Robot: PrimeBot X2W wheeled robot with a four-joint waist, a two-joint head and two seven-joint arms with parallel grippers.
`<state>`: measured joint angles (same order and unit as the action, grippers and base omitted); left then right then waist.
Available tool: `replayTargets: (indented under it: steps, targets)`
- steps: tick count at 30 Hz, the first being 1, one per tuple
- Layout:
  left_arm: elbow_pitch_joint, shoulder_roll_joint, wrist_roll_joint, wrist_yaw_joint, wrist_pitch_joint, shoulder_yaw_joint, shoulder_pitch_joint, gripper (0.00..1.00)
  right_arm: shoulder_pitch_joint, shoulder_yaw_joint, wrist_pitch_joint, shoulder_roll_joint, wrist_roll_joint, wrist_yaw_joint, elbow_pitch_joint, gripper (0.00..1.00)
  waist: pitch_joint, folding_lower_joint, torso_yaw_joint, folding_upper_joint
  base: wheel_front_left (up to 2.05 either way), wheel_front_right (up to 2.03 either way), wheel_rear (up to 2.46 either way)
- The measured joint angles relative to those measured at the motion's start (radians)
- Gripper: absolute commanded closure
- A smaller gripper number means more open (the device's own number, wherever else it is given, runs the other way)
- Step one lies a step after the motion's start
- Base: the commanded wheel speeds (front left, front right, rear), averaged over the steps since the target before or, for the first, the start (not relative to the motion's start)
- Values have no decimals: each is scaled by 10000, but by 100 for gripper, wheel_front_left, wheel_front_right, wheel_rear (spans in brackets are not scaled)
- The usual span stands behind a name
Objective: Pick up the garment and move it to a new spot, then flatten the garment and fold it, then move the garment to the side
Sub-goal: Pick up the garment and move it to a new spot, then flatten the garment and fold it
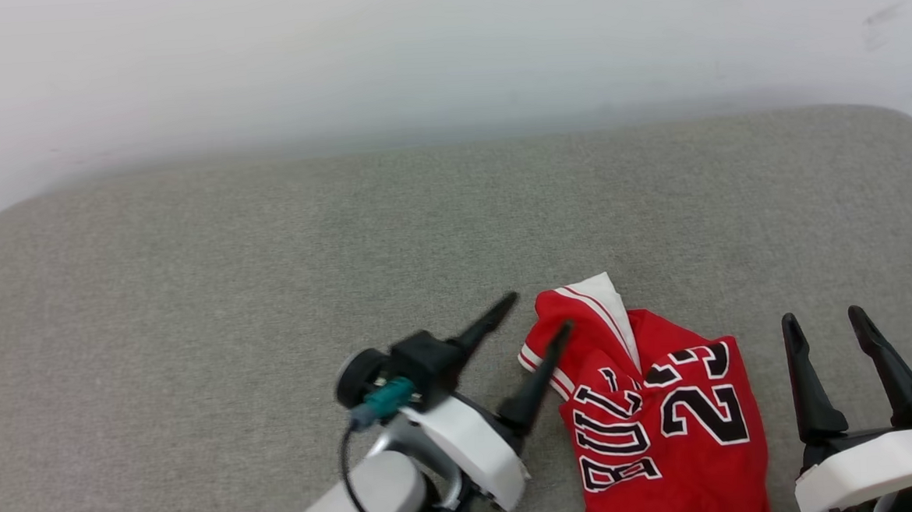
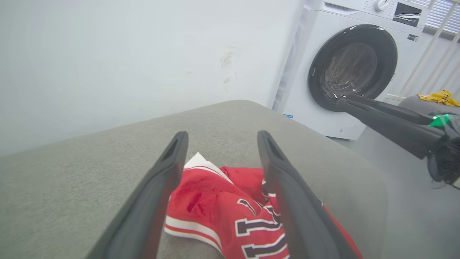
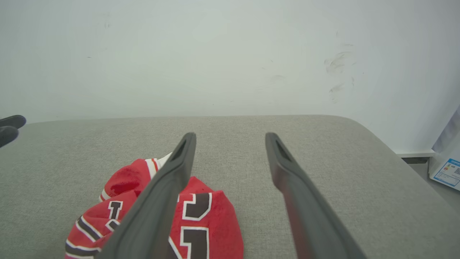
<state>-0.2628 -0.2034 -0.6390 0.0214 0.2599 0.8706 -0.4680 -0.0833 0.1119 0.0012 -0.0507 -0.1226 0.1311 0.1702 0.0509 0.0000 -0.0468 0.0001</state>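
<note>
The garment (image 1: 659,409), a red jersey with white trim, black letters and the number 23, lies crumpled on the grey padded surface (image 1: 269,258) at the front right. My left gripper (image 1: 538,312) is open at its left edge, one fingertip over the striped sleeve hem, nothing pinched. In the left wrist view the garment (image 2: 215,201) lies below and between the spread fingers of the left gripper (image 2: 221,135). My right gripper (image 1: 822,316) stands open just right of the garment, apart from it. In the right wrist view the right gripper (image 3: 230,135) is open, with the garment (image 3: 201,216) behind its left finger.
A pale wall (image 1: 445,54) runs behind the grey surface, whose far corners are rounded. A white washing machine (image 2: 352,64) with a dark round door stands past the surface's right end, and a yellow cloth (image 2: 440,97) lies beside it.
</note>
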Motion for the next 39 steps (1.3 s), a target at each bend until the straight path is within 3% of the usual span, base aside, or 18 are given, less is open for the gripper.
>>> replayTargets:
  steps: [10, 21, 27, 39]
  targets:
    - [895, -633, 500, 949, 29, -3085, 1656, 0, -271, 15, 268, 2, 100, 0, 169, 0, -438, -1, 495, 0, 0, 0, 0]
    - [1133, -1427, 1110, 1287, 31, -5269, 3304, 0, -517, 2, 451, 0, 111, 0, 293, 0, -695, -1, 696, 0, 0, 0, 0]
    - [1174, -1741, 1281, 1283, 31, -5683, 3949, 0, -670, -50, 525, 0, 113, 0, 416, 0, -845, 0, 695, 0, 0, 0, 0]
    - [1206, -1900, 1473, 1227, -104, -5396, 4202, 0, -840, -2, 685, 0, 257, 0, 604, 0, -952, -1, 774, 0, 0, 0, 0]
